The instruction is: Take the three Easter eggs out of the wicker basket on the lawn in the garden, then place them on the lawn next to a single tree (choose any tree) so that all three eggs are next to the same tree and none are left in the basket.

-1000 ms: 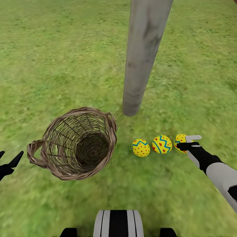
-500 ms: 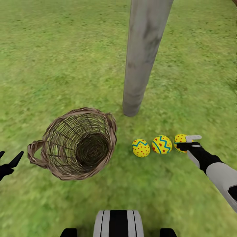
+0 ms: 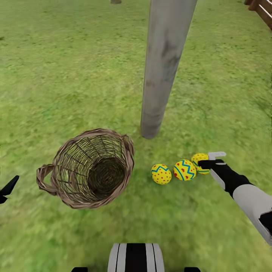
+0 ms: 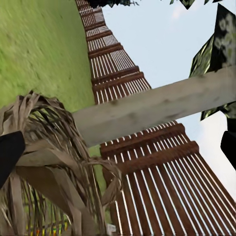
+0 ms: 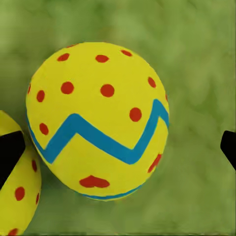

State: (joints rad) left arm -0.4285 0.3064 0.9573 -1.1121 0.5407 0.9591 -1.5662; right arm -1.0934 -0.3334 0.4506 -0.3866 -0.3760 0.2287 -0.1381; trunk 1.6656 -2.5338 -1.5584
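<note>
Three yellow Easter eggs with red dots and blue zigzags lie in a row on the lawn (image 3: 56, 75) just in front of the tree's pale trunk (image 3: 162, 68): one nearest the basket (image 3: 161, 173), a middle one (image 3: 184, 170) and a right-hand one (image 3: 198, 161). My right gripper (image 3: 211, 159) stands open around the right-hand egg (image 5: 98, 120), which rests on the grass against its neighbour (image 5: 17, 191); the fingers are apart from it. The wicker basket (image 3: 90, 168) sits left of the eggs with nothing inside. My left gripper (image 3: 6, 187) hangs open at the left edge, beside the basket rim (image 4: 49, 147).
A brown slat fence (image 3: 262, 9) runs along the far right corner and fills the background behind the trunk (image 4: 157, 108) in the left wrist view. Another trunk base (image 3: 116, 1) stands far back. My base (image 3: 136, 257) is at the bottom edge. Open grass lies all around.
The head camera has tilted up a little. My right gripper and the right-hand egg have shifted left, closing the gap to the middle egg. The left gripper has sunk further out of view.
</note>
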